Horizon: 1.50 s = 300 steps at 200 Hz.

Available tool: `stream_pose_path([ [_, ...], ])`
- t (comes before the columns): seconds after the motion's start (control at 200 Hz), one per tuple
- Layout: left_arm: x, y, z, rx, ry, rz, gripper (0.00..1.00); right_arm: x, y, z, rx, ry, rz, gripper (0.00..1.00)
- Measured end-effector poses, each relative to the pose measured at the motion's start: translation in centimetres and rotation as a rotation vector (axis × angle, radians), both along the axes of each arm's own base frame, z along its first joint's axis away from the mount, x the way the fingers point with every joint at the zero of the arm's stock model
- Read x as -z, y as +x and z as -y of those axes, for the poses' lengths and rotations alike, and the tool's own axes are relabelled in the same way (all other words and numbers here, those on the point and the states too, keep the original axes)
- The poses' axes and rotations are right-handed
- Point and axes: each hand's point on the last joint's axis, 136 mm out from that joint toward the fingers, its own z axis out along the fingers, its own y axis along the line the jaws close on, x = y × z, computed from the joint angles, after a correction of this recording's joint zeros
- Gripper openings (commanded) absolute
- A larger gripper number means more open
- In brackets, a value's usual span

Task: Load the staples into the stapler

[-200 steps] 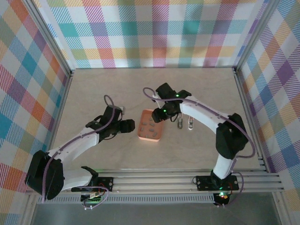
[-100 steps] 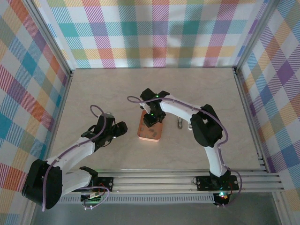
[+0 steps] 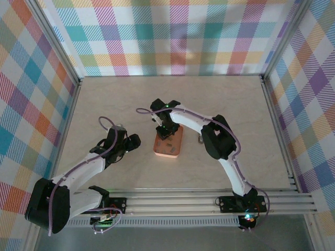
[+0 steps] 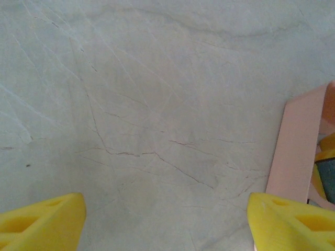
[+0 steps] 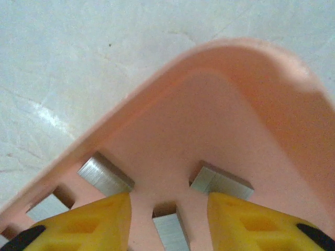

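1. Orange-pink plastic forms the shallow tray [image 3: 168,149], which is set near the middle of the pale table [image 3: 104,104], between the two arms.
2. Several staples [image 5: 104,172], short grey metal strips, are seen lying flat on the tray floor in the right wrist view, each apart from the others.
3. The right gripper [image 3: 165,129] is held over the far end of the tray. Its yellow fingers [image 5: 99,219] are spread apart and nothing is clasped. One strip lies in the gap between them, and another strip lies just beyond each fingertip. Whether the fingers touch the tray floor cannot be told.
4. The stapler [image 3: 200,138] is found on the table just right of the tray, partly covered by the right arm. It lies to the right of the right gripper and is touched by neither gripper.
5. The left gripper [image 3: 133,141] is held over bare table just left of the tray. Its fingers are spread wide and nothing is held between them. In the left wrist view the tray's left rim is seen just beside the right-hand finger.
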Motion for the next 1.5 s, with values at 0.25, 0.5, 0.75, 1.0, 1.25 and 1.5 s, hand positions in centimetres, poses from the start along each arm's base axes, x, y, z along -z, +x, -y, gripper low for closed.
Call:
stream_pose_path([
  [0.25, 0.1, 0.3, 0.2, 0.002, -0.005, 0.006, 0.80, 0.2, 0.0, 0.2, 0.005, -0.015, -0.004, 0.37],
  [0.5, 0.1, 0.3, 0.2, 0.007, 0.000, 0.007, 0.80, 0.3, -0.5, 0.7, 0.018, -0.028, -0.023, 0.38],
  [0.75, 0.3, 0.2, 0.1, 0.007, 0.002, 0.002, 0.80, -0.2, -1.3, 1.2, 0.029, -0.035, -0.046, 0.38],
  [1.0, 0.5, 0.0, 0.0, 0.007, 0.005, -0.004, 0.80, -0.3, -1.6, 1.3, 0.028, -0.038, -0.058, 0.36],
  [1.25, 0.7, 0.0, 0.0, 0.009, 0.009, -0.009, 0.80, -0.4, -1.7, 0.9, 0.025, -0.019, -0.070, 0.32],
  [1.5, 1.1, -0.1, 0.0, 0.013, 0.016, -0.023, 0.80, 0.2, -1.7, 0.8, 0.025, -0.020, -0.079, 0.30],
])
